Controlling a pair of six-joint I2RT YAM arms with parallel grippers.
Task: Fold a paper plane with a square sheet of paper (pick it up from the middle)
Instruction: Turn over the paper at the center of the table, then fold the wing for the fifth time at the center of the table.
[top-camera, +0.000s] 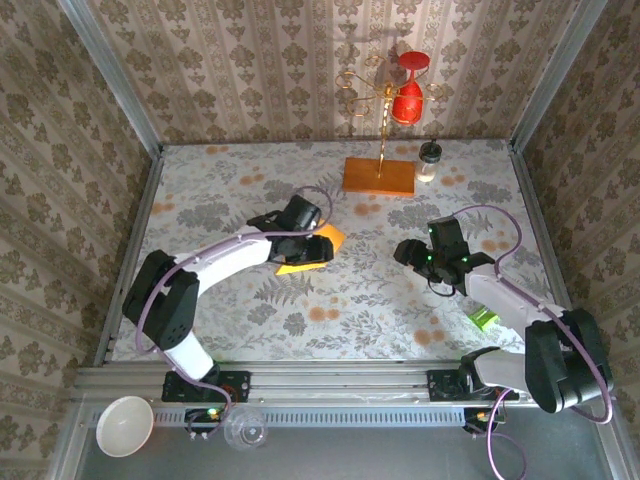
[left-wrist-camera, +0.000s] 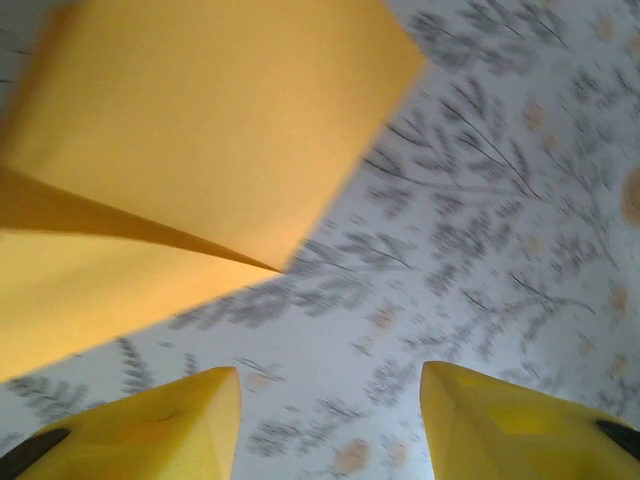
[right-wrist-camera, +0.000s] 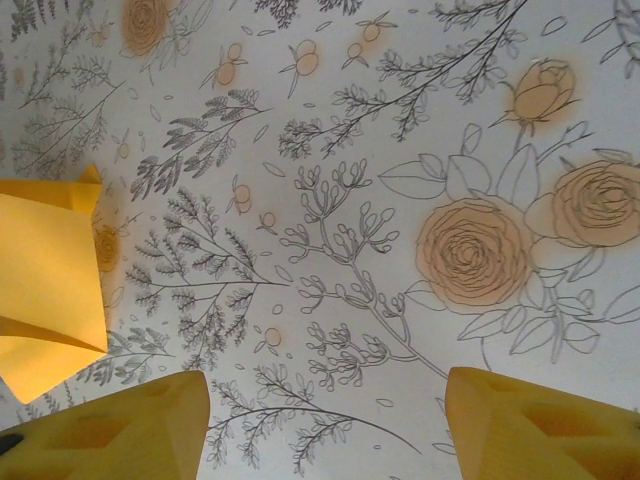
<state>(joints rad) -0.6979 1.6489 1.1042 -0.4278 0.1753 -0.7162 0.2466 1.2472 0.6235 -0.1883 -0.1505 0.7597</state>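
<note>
Gripper check first: left gripper (left-wrist-camera: 326, 390) hanging open, nothing between the yellow fingers (left-wrist-camera: 160, 425) except flowery bench (left-wrist-camera: 500, 200). Same deal with the right gripper (right-wrist-camera: 322, 395): parted wide, holding nothing, hovering over printed roses.

Paper sheet (top-camera: 308, 254) down on the bench, left of centre. Right under the nose of the left gripper, well apart from the right one. Got at least one fold in it, going by the overlapping flap and sharp crease in the left wrist view. Not a plane yet, more of a half-done kite.

Why like this? Guessing a pause between folds: left side off the flap to give the crease time to settle, but kept close for the next pinch. Right side off to one side to avoid bumping anything. Only a guess.

Wooden block (top-camera: 379, 176) with a gold wire stand (top-camera: 365, 95) and a red ornament (top-camera: 408, 95) at the back, small jar (top-camera: 428, 160) just beside it. All well clear of the working patch, so probably just clutter to ignore.

Hard bits:
- Left wrist view pretty blurry, so no telling a flat flap from a springy one.
- Paper cut off at the frame edge in both wrist views.
- From above, part of the sheet tucked under the left gripper, so no way to trace the full outline or count folds.
- Green thing (top-camera: 483, 320) by the right arm: too small to name.
</note>
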